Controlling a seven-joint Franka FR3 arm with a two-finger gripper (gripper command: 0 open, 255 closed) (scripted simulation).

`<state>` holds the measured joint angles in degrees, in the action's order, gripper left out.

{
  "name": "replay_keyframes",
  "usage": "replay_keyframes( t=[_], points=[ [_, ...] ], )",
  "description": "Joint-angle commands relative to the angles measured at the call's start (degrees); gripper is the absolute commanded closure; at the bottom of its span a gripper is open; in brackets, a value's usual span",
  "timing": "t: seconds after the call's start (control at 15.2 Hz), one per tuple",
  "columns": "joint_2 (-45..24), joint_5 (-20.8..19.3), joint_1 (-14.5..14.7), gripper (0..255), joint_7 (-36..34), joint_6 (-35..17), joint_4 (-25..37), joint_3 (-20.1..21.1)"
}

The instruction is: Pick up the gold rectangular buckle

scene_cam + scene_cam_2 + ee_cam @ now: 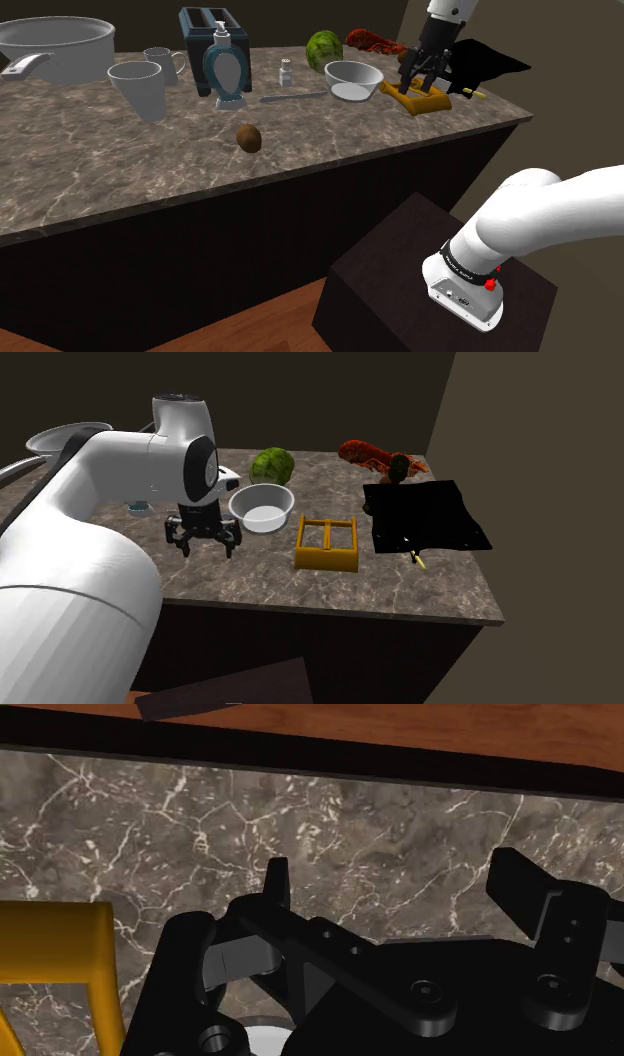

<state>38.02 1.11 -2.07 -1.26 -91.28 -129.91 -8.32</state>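
A dark marble counter [150, 150] is seen along a brown wall, with wood floor below and the dark box stand [390, 270] at the shoulder view's lower right. The white arm [560, 215] is reached from the stand up over the counter's right end in the shoulder view. A big grey pot [60, 45] is set at the far left. A black cloth [425, 517] is spread flat at the right end in the second exterior view, near the wall. A dark toaster [210, 25] is stood at the far edge, with a blue soap dispenser [226, 68] just in front of it. Two white mugs [140, 85] are placed left of the dispenser. A white bowl [262, 507] is sat mid-counter, with a green melon [272, 465] behind it and a red lobster [365, 452] further right at the far edge. The gold rectangular buckle [326, 557] is laid flat between the bowl and the cloth, near the counter's front edge. The black gripper [205, 544] is hung above the counter, pointed down, left of the bowl in the second exterior view; in the shoulder view it is lined up over the buckle. The fingers [278, 884] are spread wide apart and nothing is held. Bare marble is seen between them in the wrist view, and the buckle's gold frame is off to one side, not touched. A small brown oval item [249, 138] is left near the counter's front edge.
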Motion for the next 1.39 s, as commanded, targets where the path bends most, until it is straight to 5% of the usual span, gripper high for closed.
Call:
replay_keyframes(
  t=[0.0,0.66,1.32],
  points=[
    [-2.25,-1.17,-0.75,0,1.88,-1.60,0.65,-1.93],
    [-17.27,-3.50,-3.37,0,10.99,-8.70,8.58,-11.23],
    [-36.17,1.10,-6.32,0,21.46,-12.52,22.64,-19.52]
  ],
)
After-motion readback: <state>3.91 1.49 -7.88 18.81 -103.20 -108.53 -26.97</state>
